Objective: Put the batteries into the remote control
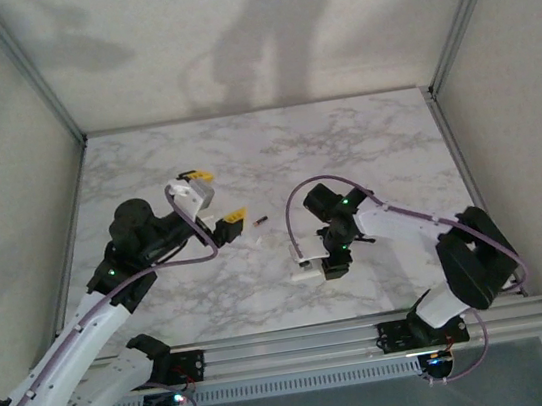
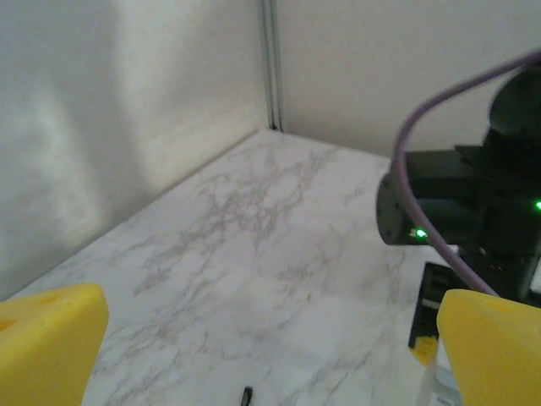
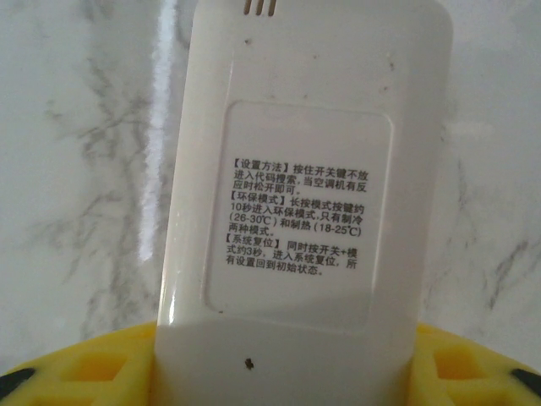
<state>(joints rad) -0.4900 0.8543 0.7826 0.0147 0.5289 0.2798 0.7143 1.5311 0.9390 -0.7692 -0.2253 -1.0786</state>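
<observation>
White-and-grey marbled tabletop (image 1: pixel 365 149) spans the enclosure, bounded by plain pale walls (image 1: pixel 228 37) with aluminium frame posts (image 1: pixel 30 70) at the rear corners.

Left side: the left arm (image 1: pixel 87 330) reaches forward from its base on the mounting rail (image 1: pixel 291 347). The left gripper (image 1: pixel 215 196) hangs above the tabletop with its jaws spread wide apart and nothing between them. In the left wrist view its yellow fingertips (image 2: pixel 51 338) sit at opposite edges of the picture, with bare marble between them.

Centre: one battery (image 1: pixel 262 222), a small dark cylinder, lies on the tabletop just right of the left gripper and apart from both grippers. The left wrist view shows it low in the picture, between the spread fingertips.

Right side: the right arm (image 1: pixel 460 257) bends inward toward the centre, with a purple cable (image 1: pixel 292 205) looping above its wrist. The right gripper (image 1: pixel 332 260) points down and is clamped on one end of the remote control (image 1: pixel 304 271), which lies low over the tabletop, right of the battery. In the right wrist view the remote control's white back faces the camera, and its near end sits between the yellow pads (image 3: pixel 84 372). A printed label (image 3: pixel 300 211) in a recessed rectangle covers the middle of the back. Three short slots (image 3: pixel 258 7) mark the far end.
</observation>
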